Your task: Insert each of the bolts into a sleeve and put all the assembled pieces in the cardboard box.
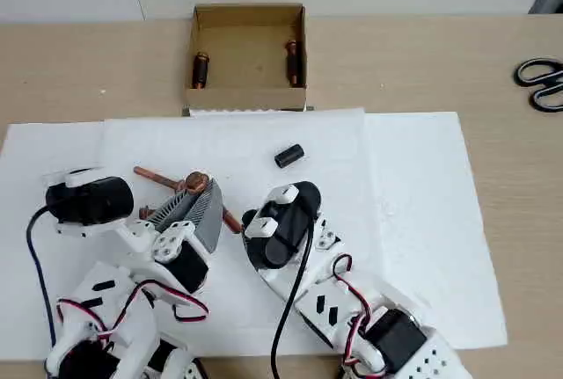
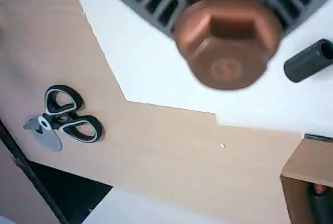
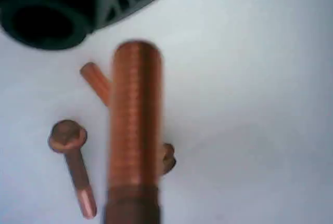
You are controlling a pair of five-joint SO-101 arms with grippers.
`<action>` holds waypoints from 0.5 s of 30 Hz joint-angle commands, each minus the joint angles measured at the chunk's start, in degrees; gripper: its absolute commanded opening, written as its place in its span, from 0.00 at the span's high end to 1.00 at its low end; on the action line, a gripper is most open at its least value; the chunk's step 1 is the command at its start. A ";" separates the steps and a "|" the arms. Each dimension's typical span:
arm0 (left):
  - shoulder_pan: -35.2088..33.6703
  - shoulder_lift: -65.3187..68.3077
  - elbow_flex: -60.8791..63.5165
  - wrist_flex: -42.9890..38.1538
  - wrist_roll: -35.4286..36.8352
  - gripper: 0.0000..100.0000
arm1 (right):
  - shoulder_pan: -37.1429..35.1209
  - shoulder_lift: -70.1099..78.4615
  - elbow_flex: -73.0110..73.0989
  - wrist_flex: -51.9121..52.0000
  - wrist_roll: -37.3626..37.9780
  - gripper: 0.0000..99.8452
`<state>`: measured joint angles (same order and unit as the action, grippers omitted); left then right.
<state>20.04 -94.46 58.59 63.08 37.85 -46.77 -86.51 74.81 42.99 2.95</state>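
The left gripper [image 1: 195,196] has its fingers closed on a copper bolt [image 1: 196,183], head poking out at the tips, low over the white sheet [image 1: 413,221] on the bench [image 1: 440,62]. The right arm [image 1: 281,221] sits just beside it, and it holds a black sleeve. Two assembled pieces [image 1: 201,69] lie in the box [image 1: 246,96] and spare bolts [image 1: 154,174] lie near the gripper, so this looks like the insertion step: the next move likely needs the sleeve [image 1: 288,156] in the right gripper steadied and the bolt lined up with its bore.
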 commanded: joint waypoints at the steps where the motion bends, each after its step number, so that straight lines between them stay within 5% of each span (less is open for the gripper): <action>1: 0.26 -0.44 -0.40 -0.35 -0.44 0.99 | -0.48 -0.66 -0.53 -1.80 0.62 1.00; 15: 0.09 -0.44 0.40 -2.81 -1.58 0.99 | -3.82 -0.66 -0.62 -1.80 0.53 1.00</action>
<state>20.13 -94.46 58.68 63.08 37.14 -50.02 -86.51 74.81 42.73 3.12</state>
